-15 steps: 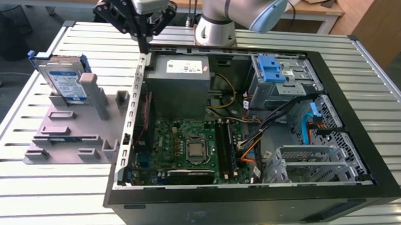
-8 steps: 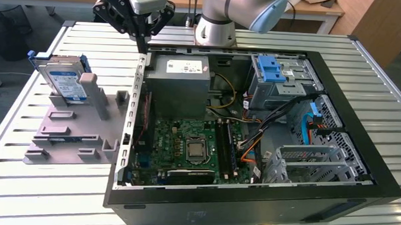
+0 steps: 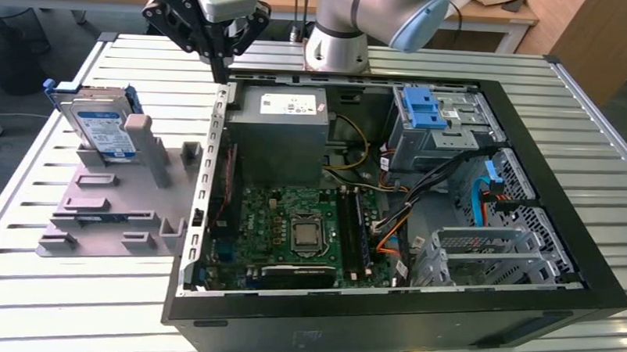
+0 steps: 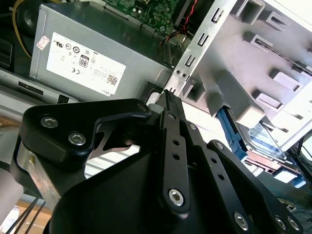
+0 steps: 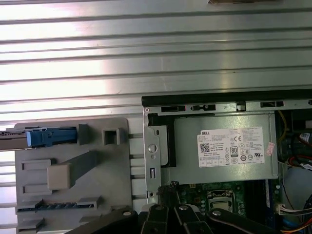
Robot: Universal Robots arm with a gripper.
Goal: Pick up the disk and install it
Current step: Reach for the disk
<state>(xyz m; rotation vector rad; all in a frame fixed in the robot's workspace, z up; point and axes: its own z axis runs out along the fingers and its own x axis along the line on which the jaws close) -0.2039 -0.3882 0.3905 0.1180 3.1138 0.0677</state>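
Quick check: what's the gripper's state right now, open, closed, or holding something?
Gripper: closed, holding nothing; the disk sits upright in the stand, apart from it.

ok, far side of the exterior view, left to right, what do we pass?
Silver hard drive with blue plastic rails, standing on the grey plastic stand → black gripper → grey metal power-supply box with white sticker → metal drive cage with blue latch.

The silver arm (image 3: 339,36) has a pale-blue joint cap (image 3: 418,23), and its black hand (image 3: 221,69) shows silver screws (image 4: 175,196).
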